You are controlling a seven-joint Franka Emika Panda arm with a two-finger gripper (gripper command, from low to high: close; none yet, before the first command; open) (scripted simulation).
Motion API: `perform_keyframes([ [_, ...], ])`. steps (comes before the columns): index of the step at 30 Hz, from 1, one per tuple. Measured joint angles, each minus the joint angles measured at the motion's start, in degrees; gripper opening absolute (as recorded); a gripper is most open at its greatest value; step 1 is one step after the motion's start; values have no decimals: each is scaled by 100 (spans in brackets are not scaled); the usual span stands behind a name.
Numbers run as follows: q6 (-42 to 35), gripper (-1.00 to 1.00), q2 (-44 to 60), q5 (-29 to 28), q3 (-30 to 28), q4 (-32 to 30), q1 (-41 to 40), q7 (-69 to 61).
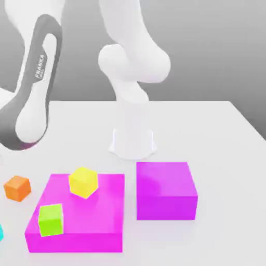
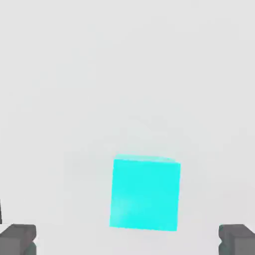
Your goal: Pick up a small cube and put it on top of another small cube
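Observation:
The small cyan cube (image 2: 144, 193) lies on the white table right below my hand, between the lines of the two fingers. My gripper (image 2: 127, 240) is open, its dark fingertips (image 2: 19, 238) standing wide apart on either side of the cube and above it, touching nothing. In the exterior view a sliver of the cyan cube (image 1: 1, 233) peeks in at the left edge. A yellow cube (image 1: 83, 182) and a lime-green cube (image 1: 51, 219) rest on a flat magenta block (image 1: 98, 218). An orange cube (image 1: 17, 188) sits on the table to the exterior view's left.
A second, taller purple block (image 1: 166, 190) stands to the exterior view's right of the flat one. The arm's white base (image 1: 133, 137) rises behind both blocks, and a grey-and-white arm link (image 1: 34, 83) hangs over the exterior view's left side.

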Motion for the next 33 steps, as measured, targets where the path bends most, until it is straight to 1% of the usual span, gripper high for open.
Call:
perform_keyframes([
  [1, 154, 0, 210, 34, 26, 46, -28, -11],
  [2, 301, -100, 407, 56, 52, 90, -51, -22],
  [8, 385, -100, 505, 69, 64, 112, -62, -28],
  [10, 237, -100, 315, 53, 42, 68, -48, -12],
  [13, -190, -100, -247, -12, -55, -70, 40, 28],
  [19, -564, -100, -1421, -676, -62, -917, 369, -122],
  [23, -776, -100, -2224, -975, 50, -1528, 525, -361],
  [28, -1026, -100, -3248, -1060, 132, -2299, 785, -859],
  [33, -1256, -100, -4287, -896, 170, -3077, 1049, -1534],
])
